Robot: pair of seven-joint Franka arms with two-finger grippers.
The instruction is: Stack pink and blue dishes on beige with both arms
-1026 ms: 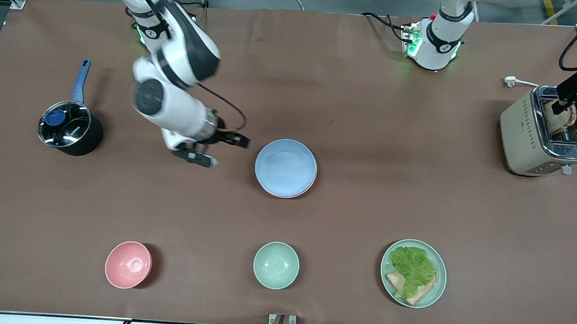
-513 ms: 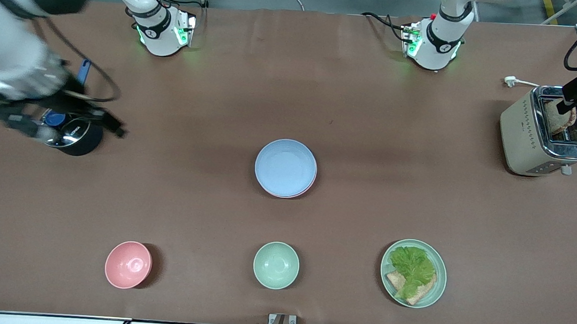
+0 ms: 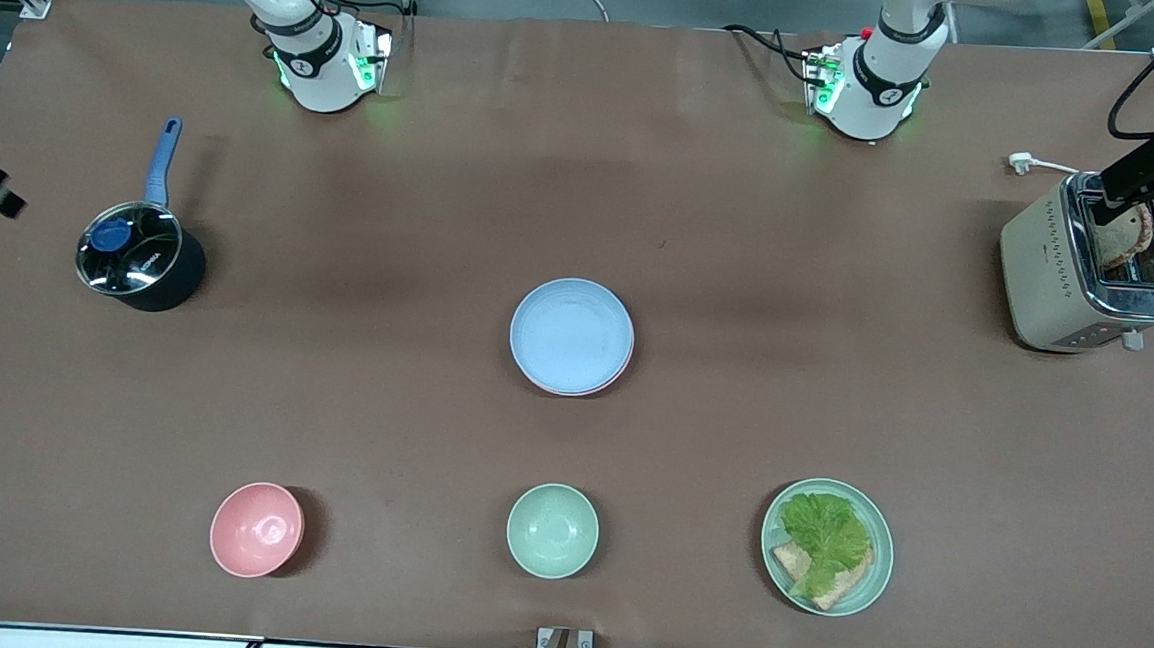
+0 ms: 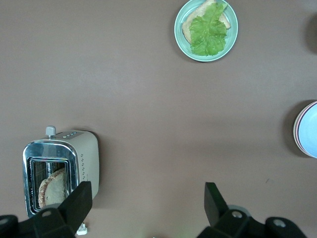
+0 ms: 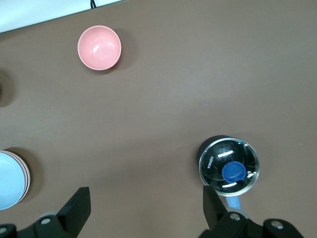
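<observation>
The light blue plate (image 3: 571, 336) lies in the middle of the table on top of the pale pink plate (image 3: 624, 365), of which only a thin rim shows. The beige plate is hidden from every view. The stack's edge also shows in the left wrist view, blue plate (image 4: 311, 130), and in the right wrist view, blue plate (image 5: 9, 179). My right gripper (image 5: 146, 210) hangs open and empty over bare table beside the saucepan. My left gripper (image 4: 146, 207) is open and empty, high over the table by the toaster.
A lidded black saucepan (image 3: 139, 255) stands at the right arm's end and a toaster (image 3: 1090, 263) with toast at the left arm's end. Nearer the front camera are a pink bowl (image 3: 256, 529), a mint-green bowl (image 3: 552, 530) and a green plate with lettuce and bread (image 3: 827, 547).
The right arm has swung away from beside the plate stack, past the saucepan, almost out of the front view. The left gripper has stayed almost still over the toaster. The plates have not moved.
</observation>
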